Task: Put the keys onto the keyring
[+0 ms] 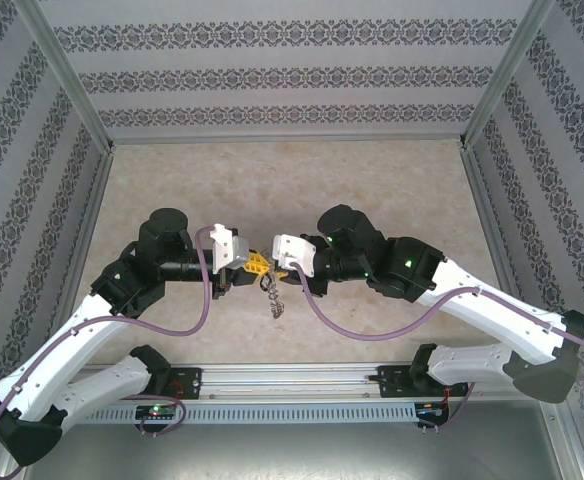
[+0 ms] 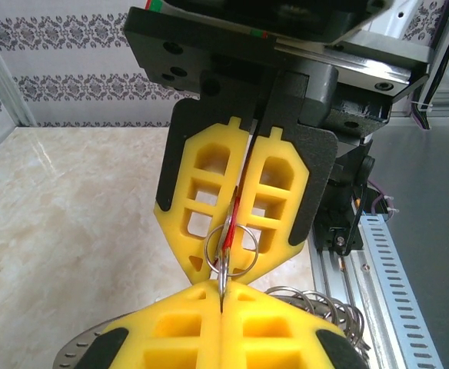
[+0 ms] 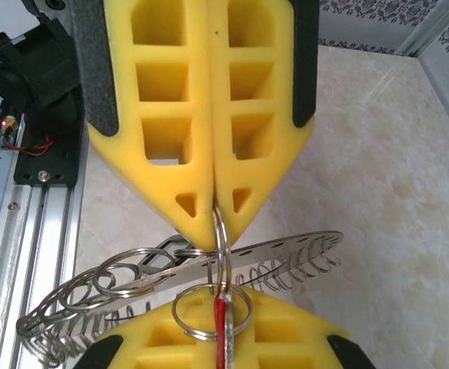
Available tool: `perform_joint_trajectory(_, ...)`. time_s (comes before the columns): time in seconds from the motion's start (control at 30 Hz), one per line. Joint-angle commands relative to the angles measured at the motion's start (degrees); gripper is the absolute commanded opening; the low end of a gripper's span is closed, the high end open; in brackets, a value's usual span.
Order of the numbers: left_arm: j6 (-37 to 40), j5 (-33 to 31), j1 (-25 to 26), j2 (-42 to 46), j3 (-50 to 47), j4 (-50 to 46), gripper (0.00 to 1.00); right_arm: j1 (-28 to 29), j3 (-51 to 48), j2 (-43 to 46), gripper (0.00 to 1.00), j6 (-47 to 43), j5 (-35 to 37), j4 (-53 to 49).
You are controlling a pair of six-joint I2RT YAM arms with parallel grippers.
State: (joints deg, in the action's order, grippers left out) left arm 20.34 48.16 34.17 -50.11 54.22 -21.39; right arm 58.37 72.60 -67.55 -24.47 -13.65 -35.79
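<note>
**Key and keyring caught between two closed grippers**

Tip to tip above the middle of the desk, a little toward its near edge: left gripper and right gripper. No gap between the yellow fingers of the left, a narrow one between those of the right.

Clamped in the right gripper: the red key, edge-on, its red part reaching out toward the left gripper. Pinched in the left gripper: a thin ring, also edge-on, bridging the short gap between the two sets of fingertips. Looped around key and thin ring, just at the right gripper's tips: a small ring, face-on to both wrist cameras.

Crossing the thin ring, just below and between the tips: the grey keyring, tilted, with coiled loops at its end toward the near edge. From above, dangling just under the meeting point, slightly nearer the near edge than the fingers. Touching the desk or hanging free: cannot tell. Key threaded onto the keyring or merely beside it: cannot tell either.
</note>
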Motion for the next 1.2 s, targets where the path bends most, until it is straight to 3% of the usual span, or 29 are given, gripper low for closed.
perform_joint_trajectory(0.0, -0.73, 0.76, 0.46, 0.81, -0.12, 3.59, 0.00, 0.39, 0.35, -0.48, 0.00, -0.77, -2.83, 1.68)
perform_joint_trajectory(0.47, -0.27, 1.11, 0.46, -0.58, 0.97, 1.38, 0.00, 1.22, -0.06, -0.07, 0.00, 0.54, -4.12, 5.51)
perform_joint_trajectory(0.83, 1.76, -1.33, 0.46, -1.31, 1.50, -2.37, 0.00, 1.05, 1.24, 1.18, 0.00, -0.14, 2.21, 3.90)
perform_joint_trajectory(1.17, 3.40, -1.92, 0.48, -1.34, 2.03, -4.93, 0.00, -0.34, 2.41, 1.18, 0.00, -1.09, 3.57, 2.74)
